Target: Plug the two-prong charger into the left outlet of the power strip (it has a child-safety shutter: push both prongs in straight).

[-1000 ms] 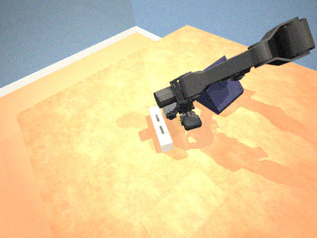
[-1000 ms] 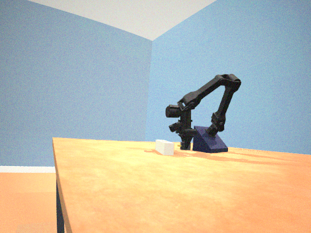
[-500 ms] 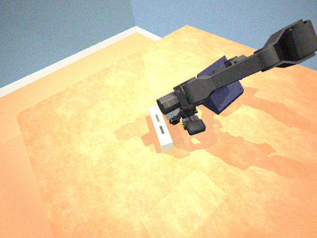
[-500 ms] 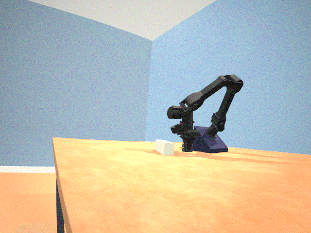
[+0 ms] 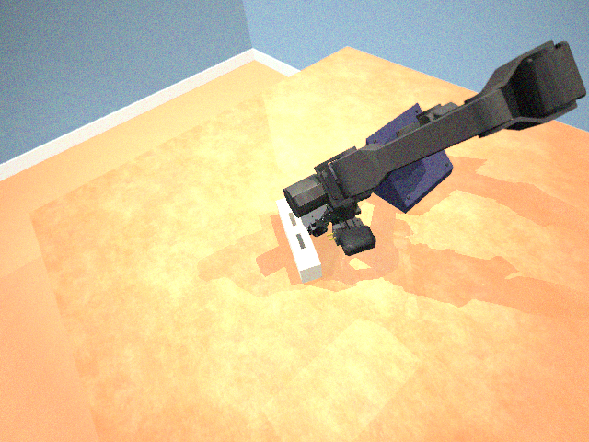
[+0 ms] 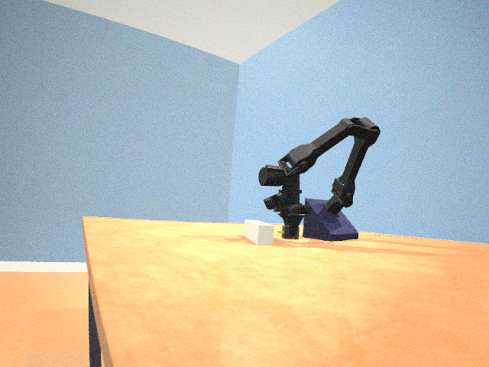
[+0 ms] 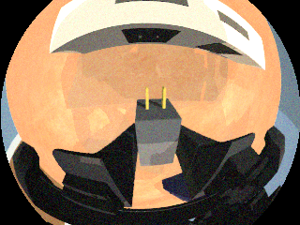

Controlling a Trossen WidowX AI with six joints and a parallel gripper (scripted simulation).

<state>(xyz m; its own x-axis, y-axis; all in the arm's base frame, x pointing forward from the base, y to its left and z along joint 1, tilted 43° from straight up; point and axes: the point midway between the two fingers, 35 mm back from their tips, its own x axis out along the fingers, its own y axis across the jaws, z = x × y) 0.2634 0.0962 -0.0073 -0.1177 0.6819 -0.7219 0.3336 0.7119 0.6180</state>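
Note:
The white power strip (image 5: 307, 259) (image 6: 258, 232) (image 7: 89, 23) lies on the table, slightly slanted in the wrist view. Its left outlet (image 7: 151, 36), a dark recess with two small holes, is almost straight ahead of the prongs. The other outlet (image 7: 218, 49) is further right. My gripper (image 5: 355, 238) (image 6: 291, 232) (image 7: 153, 126) points down and is shut on the grey charger (image 7: 157, 128), low over the table. The two yellow prongs (image 5: 331, 236) (image 6: 280, 232) (image 7: 164, 98) point at the strip's front face, with a gap between. In the top and exterior views the fingers mostly hide the charger body.
The dark blue wedge-shaped base (image 5: 407, 190) (image 6: 325, 225) stands behind the gripper, on the side away from the strip. The wrist camera (image 5: 317, 228) hangs close to the strip in the top view. The arm (image 5: 428, 137) (image 6: 323, 150) arches above.

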